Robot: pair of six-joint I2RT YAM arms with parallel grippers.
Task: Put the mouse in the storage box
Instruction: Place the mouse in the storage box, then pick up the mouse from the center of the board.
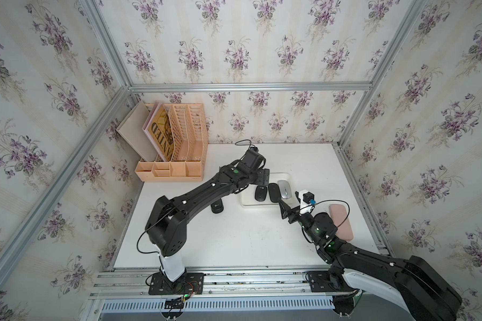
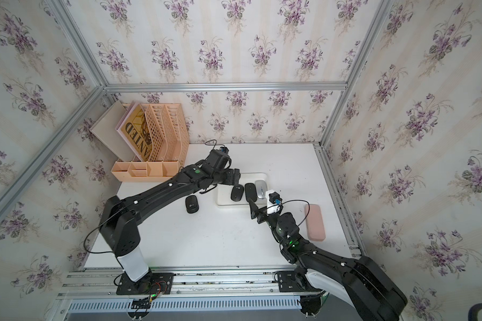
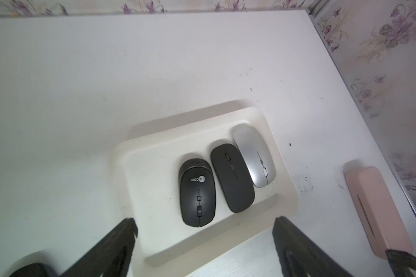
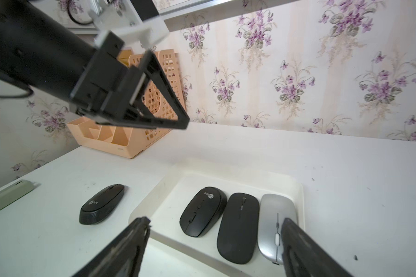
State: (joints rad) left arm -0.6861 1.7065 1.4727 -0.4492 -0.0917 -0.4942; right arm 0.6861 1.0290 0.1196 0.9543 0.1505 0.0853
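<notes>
White plastic forms the storage box, which sits mid-table in both top views. Inside it three mice lie side by side: a lettered black mouse, a flat black mouse and a silver mouse. A fourth, loose black mouse rests on the bare table to the left of the box, not touching it. A peach organiser stands in the far left corner.

From my left wrist, my left gripper hangs over the box, fingers spread wide and gripping nothing.

From my right wrist, my right gripper hovers at the box's edge, fingers wide apart and empty, with the silver mouse beneath one of them.
</notes>
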